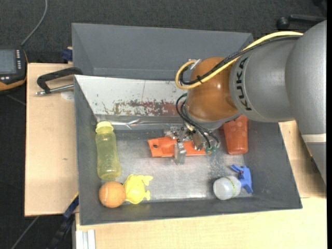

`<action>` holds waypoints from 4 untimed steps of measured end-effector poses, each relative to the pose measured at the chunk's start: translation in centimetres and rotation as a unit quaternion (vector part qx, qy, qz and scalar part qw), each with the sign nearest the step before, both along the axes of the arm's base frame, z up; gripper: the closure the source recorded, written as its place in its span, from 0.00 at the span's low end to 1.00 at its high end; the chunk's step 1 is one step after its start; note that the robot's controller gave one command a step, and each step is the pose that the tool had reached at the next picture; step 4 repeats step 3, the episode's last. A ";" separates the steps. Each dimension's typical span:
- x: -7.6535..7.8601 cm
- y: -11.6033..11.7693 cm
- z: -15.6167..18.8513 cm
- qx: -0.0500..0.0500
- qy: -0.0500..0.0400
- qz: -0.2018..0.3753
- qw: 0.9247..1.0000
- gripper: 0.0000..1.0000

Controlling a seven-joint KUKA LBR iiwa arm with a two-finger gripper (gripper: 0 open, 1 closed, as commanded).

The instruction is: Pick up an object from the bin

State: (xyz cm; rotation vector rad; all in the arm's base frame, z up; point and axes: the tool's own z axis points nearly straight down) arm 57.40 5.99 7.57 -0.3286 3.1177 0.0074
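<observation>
The gripper [180, 153] is seen low in the bin [155, 48], set right down at the orange flat piece [161, 147] that lies on the bin floor near the middle. Whether it is parted or clenched cannot be told, as its tip is crowded by the wrist's own cables and hardware, so no grasp can be claimed.

The orange flat piece is judged to be the thing aimed at, since nothing else lies under the tip. It is lying flat and apart from the rest, which suits an approach from above.

Just to the right of the orange flat piece, a red bottle-shaped thing [236, 135] is found, partly covered by the arm. Toward the front wall and to the right of the piece, a whitish round thing [224, 188] is noted with a blue piece [243, 177] touching it. Well to the left of the orange flat piece, a pale yellow bottle [107, 152] is laid lengthwise along the left wall. Frontward and left of the piece, an orange ball [111, 195] and a yellow toy [137, 188] are pressed side by side.

Everything is held loose in the one bin, spread out and not heaped. The lift is judged not yet made.
</observation>
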 end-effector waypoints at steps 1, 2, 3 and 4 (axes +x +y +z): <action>-0.1 0.0 1.8 0.000 0.001 0.000 1.000 1.00; 0.1 0.1 3.4 0.001 -0.003 0.000 1.000 1.00; 0.0 0.1 4.4 0.001 -0.001 0.000 1.000 1.00; 0.0 0.1 4.4 0.001 -0.001 0.000 1.000 1.00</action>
